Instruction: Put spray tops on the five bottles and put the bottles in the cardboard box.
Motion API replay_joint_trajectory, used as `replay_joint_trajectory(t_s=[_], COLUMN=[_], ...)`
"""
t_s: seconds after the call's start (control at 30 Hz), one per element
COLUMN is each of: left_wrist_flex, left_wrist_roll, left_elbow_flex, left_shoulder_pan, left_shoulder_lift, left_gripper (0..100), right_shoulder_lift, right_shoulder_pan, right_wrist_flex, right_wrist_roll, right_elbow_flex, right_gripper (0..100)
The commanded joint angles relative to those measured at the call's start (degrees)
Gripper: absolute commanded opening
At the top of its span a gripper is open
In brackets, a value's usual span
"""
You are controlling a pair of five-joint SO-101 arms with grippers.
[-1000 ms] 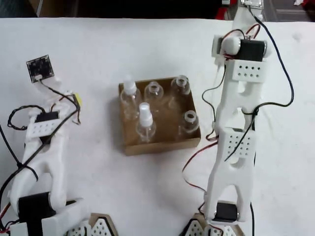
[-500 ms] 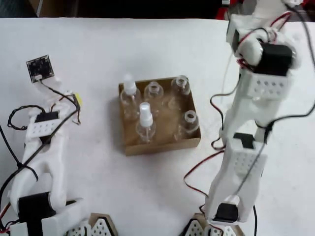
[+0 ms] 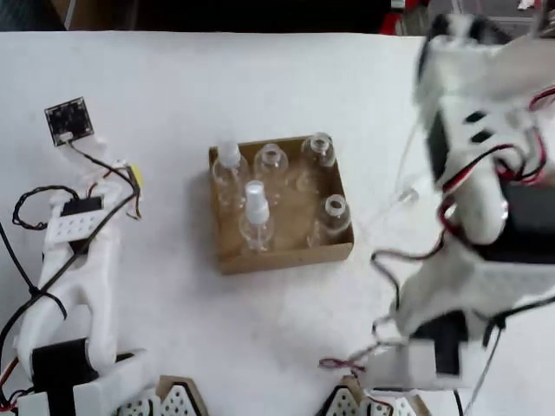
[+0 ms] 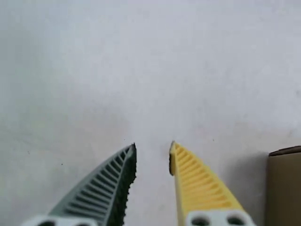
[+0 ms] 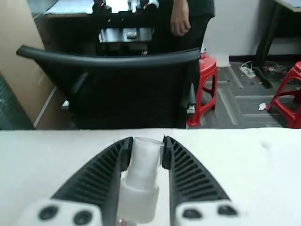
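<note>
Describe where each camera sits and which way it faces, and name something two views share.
High view: fixed above the table, looking down on the cardboard box of bottles; the left arm and right arm show.
Left wrist view: on the left wrist, facing down at the table; the open left gripper shows.
Right wrist view: on the right wrist, facing level past the table edge to a chair; the right gripper holds a spray top.
Shared: the cardboard box, in the high and left wrist views.

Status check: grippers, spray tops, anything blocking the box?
Right gripper shut on spray top. Left gripper open, empty. Cardboard box: five bottles, two capped. No obstruction seen.
</note>
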Motion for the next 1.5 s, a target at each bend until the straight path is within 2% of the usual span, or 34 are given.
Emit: replay_joint_trajectory(t_s=[0.0, 0.27, 0.37, 0.5, 0.73, 0.87, 1.07, 1.47], left_wrist_flex=[0.26, 0.26, 0.26, 0.26, 0.18, 0.18, 0.09, -0.26], left_wrist_roll=[-0.70, -0.70, -0.70, -0.70, -0.70, -0.70, -0.70, -0.70], left_elbow_flex=[-2.90, -2.99, -2.99, -3.08, -3.08, -3.16, -3.16, -3.16], left_shoulder_pan=[-0.48, -0.48, -0.48, -0.40, -0.40, -0.40, -0.40, -0.40], left_shoulder_lift=[-0.75, -0.75, -0.75, -0.75, -0.75, -0.75, -0.75, -0.66], left_gripper=[12, 12, 12, 12, 12, 12, 12, 12], right_shoulder_lift=[-14.02, -29.49, -33.36, -38.11, -37.32, -30.55, -22.02, -16.04], right_shoulder_pan=[-4.70, -5.41, -5.49, -10.42, -19.21, -20.88, -19.65, -19.56], right_wrist_flex=[-1.27, -20.09, -30.37, -48.31, -81.63, -93.85, -102.99, -103.60], right_wrist_roll=[-0.53, -0.53, -0.53, -0.18, -0.09, 0.00, -0.09, -0.53], right_elbow_flex=[19.60, 45.54, 58.55, 74.37, 90.64, 94.68, 94.77, 95.65], right_gripper=[1.6, 1.6, 1.6, 1.6, 1.7, 1.7, 1.6, 1.6])
